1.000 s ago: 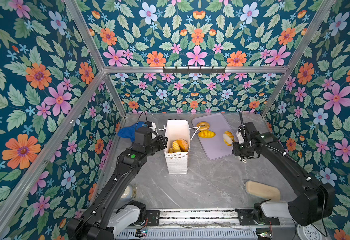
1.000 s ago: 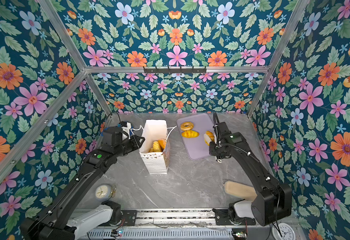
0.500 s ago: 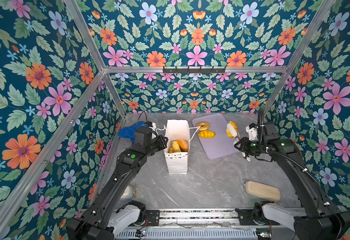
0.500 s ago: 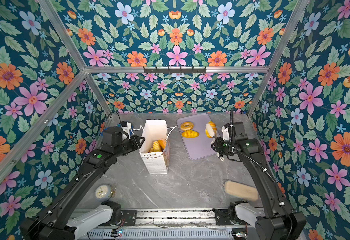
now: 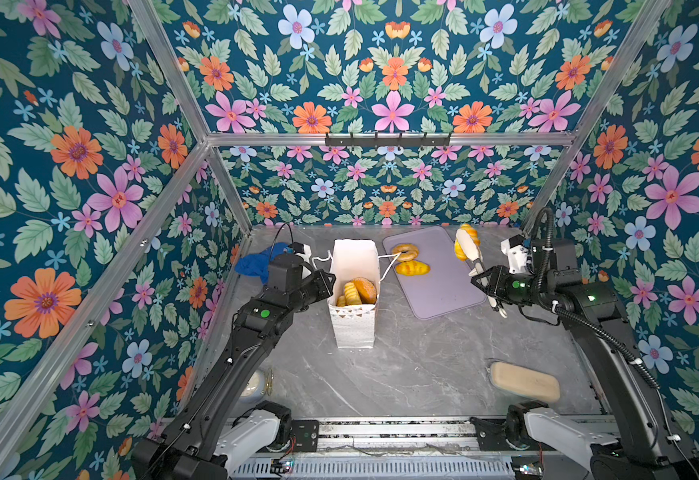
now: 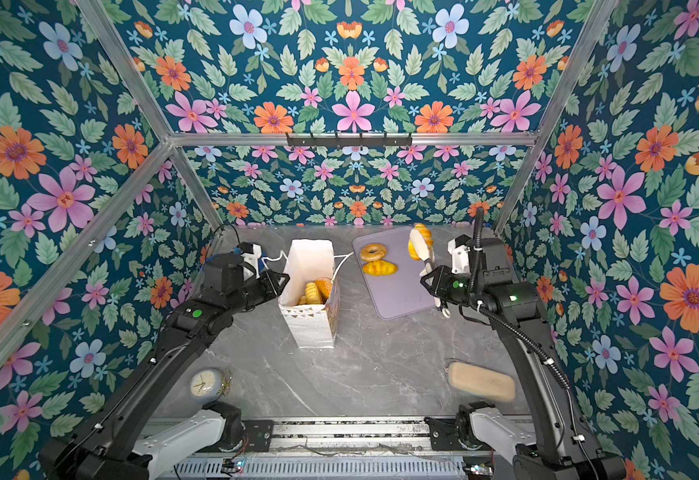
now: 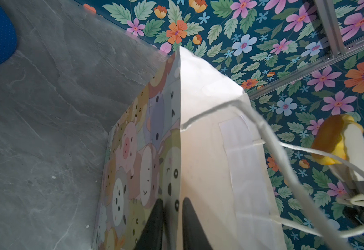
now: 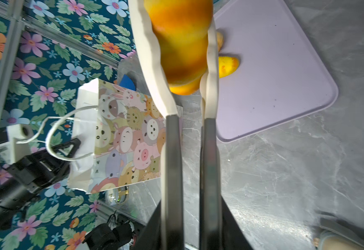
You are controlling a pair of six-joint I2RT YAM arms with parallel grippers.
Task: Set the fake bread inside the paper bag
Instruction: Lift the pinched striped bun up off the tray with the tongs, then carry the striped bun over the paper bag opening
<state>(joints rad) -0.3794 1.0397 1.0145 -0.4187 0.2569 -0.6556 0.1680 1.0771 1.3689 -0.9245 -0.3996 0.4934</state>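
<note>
Bench (image 5: 402, 365): grey marble, enclosed by floral walls.
Paper bag (image 5: 354, 257): upright, 11 o'clock of bench centre; toy loaves (image 5: 359, 291) inside.
Left claw (image 7: 172, 216): clamped on the bag's 9 o'clock wall.
Right claw (image 5: 478, 281): gripping tongs that hold a striped toy roll (image 8: 181, 43), raised near the lilac tray (image 5: 443, 286), at its 1 o'clock corner.
Tray load: ring bagel (image 5: 405, 250), oval bun (image 5: 412, 268) at 11 o'clock.

The left pincer (image 7: 171, 203) reaches forward, pinched closed; the right pincer (image 5: 482, 281) is raised, clamped.
</note>
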